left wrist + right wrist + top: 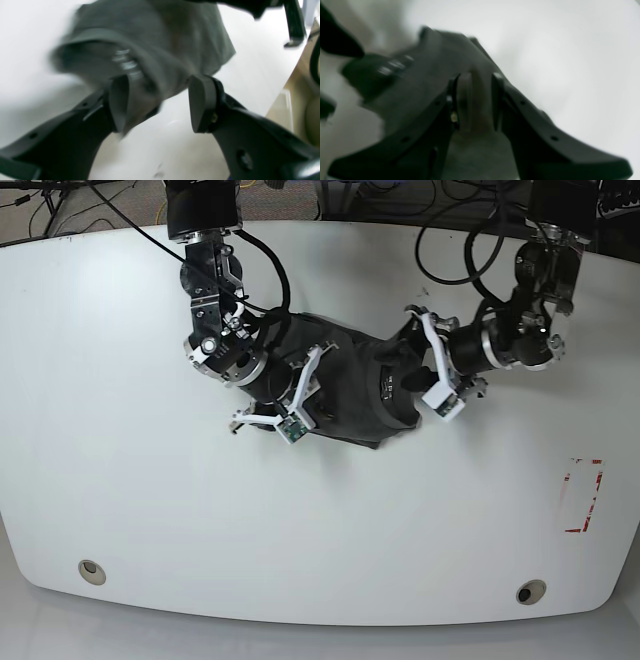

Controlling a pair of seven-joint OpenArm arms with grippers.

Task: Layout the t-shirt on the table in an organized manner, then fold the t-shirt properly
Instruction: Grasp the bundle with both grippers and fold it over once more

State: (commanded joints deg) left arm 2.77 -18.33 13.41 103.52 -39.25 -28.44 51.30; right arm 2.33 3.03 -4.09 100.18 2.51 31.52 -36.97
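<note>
The dark grey t-shirt point(345, 380) lies bunched in a heap on the white table point(300, 530), between my two arms. In the right wrist view my right gripper point(480, 100) is shut on a fold of the t-shirt point(440, 55), with cloth filling the narrow gap between its pads. In the base view that right gripper point(290, 400) sits at the heap's left edge. My left gripper point(158, 105) stands open, fingers wide apart, at the near edge of the t-shirt point(160, 37), and cloth brushes one pad point(118, 102). From the base camera the left gripper point(425, 375) is at the heap's right edge.
Two round metal grommet holes point(91, 571) point(531, 591) sit near the table's front edge. A red-outlined rectangle mark point(583, 495) is at the right. Cables point(450, 240) trail over the table's back edge. The table's curved edge point(287, 82) runs well away from the left gripper.
</note>
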